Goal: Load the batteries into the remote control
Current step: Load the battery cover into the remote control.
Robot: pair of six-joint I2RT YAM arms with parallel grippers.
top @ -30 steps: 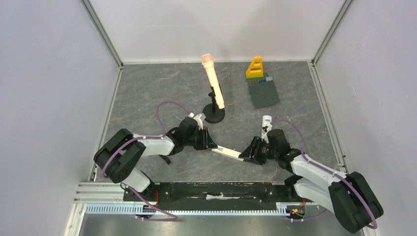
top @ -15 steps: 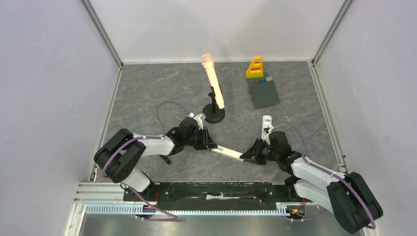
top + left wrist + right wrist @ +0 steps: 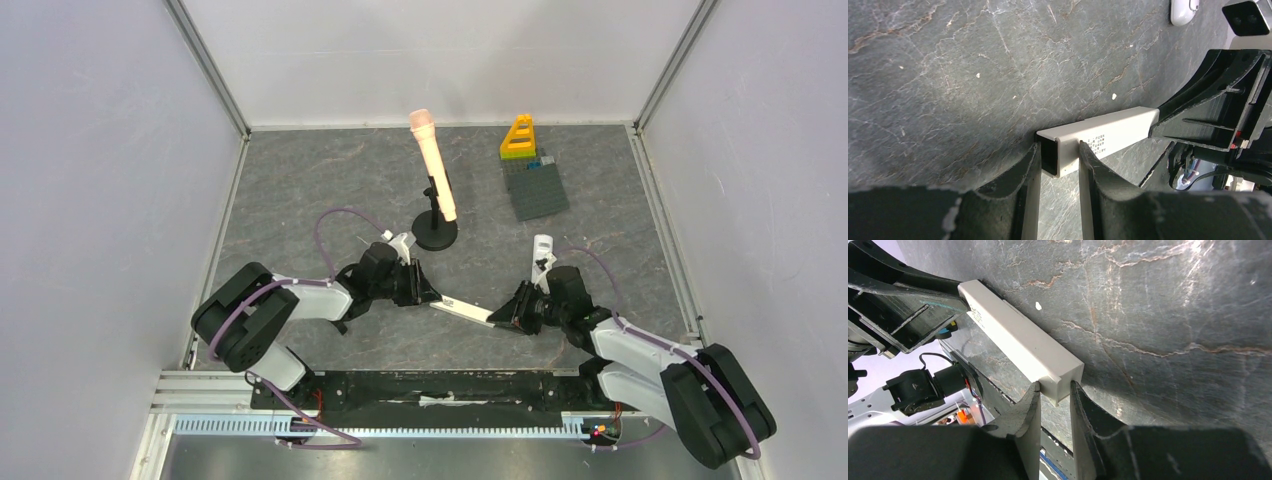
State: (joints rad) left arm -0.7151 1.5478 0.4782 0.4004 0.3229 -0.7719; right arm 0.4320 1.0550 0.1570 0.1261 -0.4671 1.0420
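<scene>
One white box [image 3: 1108, 132], two grippers, one per end. At left end, left gripper [image 3: 1058, 152] clamps it; at right end, right gripper [image 3: 1054, 387] does likewise. Long axis runs left-right over near table [image 3: 300, 190], right end slightly nearer bases. Left wrist view shows dark hollow end and small print; right wrist view shows closed end. Lifted or resting: unclear. One microphone [image 3: 432, 165] and one grey baseplate [image 3: 540, 190] behind.
</scene>
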